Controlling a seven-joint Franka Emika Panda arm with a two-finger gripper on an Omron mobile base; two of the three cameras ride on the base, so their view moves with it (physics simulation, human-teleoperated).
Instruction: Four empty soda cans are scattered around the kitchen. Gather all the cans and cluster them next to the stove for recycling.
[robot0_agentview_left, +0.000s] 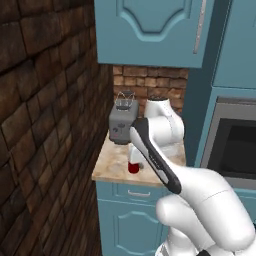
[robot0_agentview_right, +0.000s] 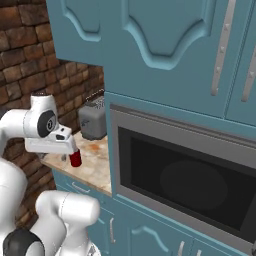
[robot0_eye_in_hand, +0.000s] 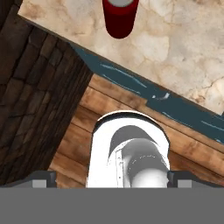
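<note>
- Red soda can stands upright on the beige counter, near its front edge.
- Grey toaster sits behind it.
- Gripper hovers beside the can, jaws spread wide, holding nothing.

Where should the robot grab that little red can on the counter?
Probably around its round side, about halfway up. The red can stands upright near the front edge of the beige counter, with the grey toaster behind it. So coming from above or from the front, with the open claw straddling the body, looks best.
</note>
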